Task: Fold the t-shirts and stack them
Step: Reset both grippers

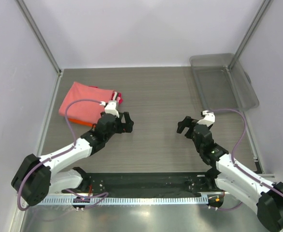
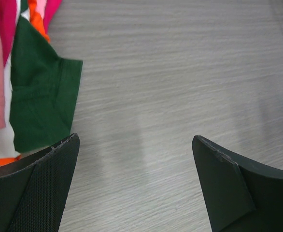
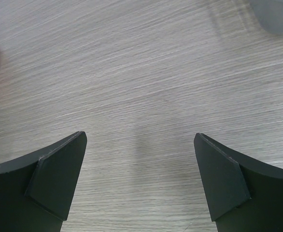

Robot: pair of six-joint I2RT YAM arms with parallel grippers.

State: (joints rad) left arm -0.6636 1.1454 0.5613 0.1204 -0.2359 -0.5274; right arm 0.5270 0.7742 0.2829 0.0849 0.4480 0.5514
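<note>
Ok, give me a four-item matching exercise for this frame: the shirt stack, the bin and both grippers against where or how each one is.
1 t-shirt stack
2 grey bin
3 left gripper
4 right gripper

a far right corner of the table
b open, close beside the stack
c far left, pink on top
d open, over bare wood right of centre

Pairs: 1-c, 2-a, 3-b, 4-d.

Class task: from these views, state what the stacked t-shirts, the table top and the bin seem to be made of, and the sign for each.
T-shirts: soft matte cloth, likely cotton; limp folds and a stitched sleeve hem show. Table top: grey wood-grain, probably laminate; fine streaks, dull sheen. Bin: clear greyish plastic; the table shows through it.
</note>
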